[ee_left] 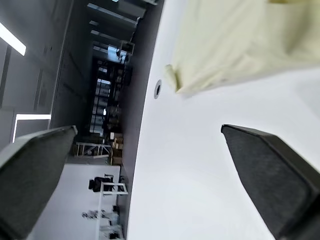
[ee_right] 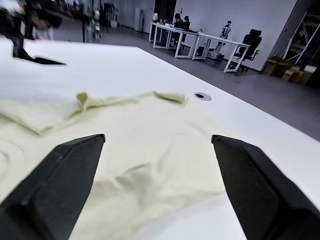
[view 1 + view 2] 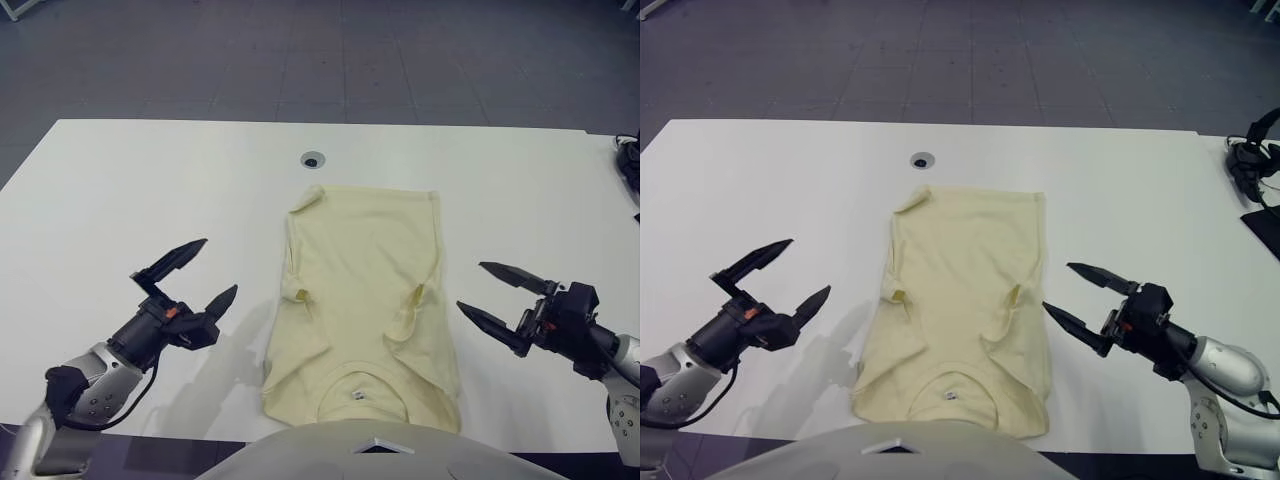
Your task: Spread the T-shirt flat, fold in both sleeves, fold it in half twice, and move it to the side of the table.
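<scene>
Left eye view: left hand point(image 3: 220, 265), right hand point(image 3: 470, 285) splayed.

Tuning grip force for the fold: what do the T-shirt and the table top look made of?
T-shirt: pale yellow soft knit, likely cotton, matte; it wrinkles and bunches at the folded-in sleeves. Table: smooth, hard white top, possibly laminate; even surface without grain, though the exact material cannot be told.

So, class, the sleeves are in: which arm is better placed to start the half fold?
Right, probably: the right end effector, open, sits nearer the shirt than the left end effector.
</scene>
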Controlling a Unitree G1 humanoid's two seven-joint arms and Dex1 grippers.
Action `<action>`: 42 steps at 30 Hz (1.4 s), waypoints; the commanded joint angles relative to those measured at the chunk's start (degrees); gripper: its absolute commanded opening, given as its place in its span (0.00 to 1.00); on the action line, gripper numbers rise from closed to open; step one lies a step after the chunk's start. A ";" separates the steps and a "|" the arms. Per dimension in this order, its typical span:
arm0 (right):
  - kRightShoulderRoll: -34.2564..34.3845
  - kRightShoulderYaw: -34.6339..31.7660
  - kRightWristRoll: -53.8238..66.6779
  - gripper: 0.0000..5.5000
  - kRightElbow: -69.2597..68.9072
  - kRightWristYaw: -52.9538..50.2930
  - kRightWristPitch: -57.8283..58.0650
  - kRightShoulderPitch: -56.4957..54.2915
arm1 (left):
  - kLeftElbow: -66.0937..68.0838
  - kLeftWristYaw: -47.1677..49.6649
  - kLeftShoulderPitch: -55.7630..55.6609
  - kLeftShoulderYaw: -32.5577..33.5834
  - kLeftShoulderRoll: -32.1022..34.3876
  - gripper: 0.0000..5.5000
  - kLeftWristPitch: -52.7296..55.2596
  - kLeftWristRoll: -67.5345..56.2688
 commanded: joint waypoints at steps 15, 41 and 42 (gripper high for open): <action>-12.22 5.43 -35.59 0.98 22.52 -4.79 -70.86 1.32 | -1.42 6.04 6.76 -4.71 5.37 0.98 -21.67 16.24; -18.16 13.26 -45.80 0.56 18.05 -26.27 -65.19 2.40 | 3.41 2.93 3.59 -11.73 5.29 0.37 -16.04 13.09; -18.25 13.33 -46.06 0.53 18.14 -26.67 -65.20 2.48 | 3.64 2.89 3.37 -12.08 5.27 0.34 -15.88 13.17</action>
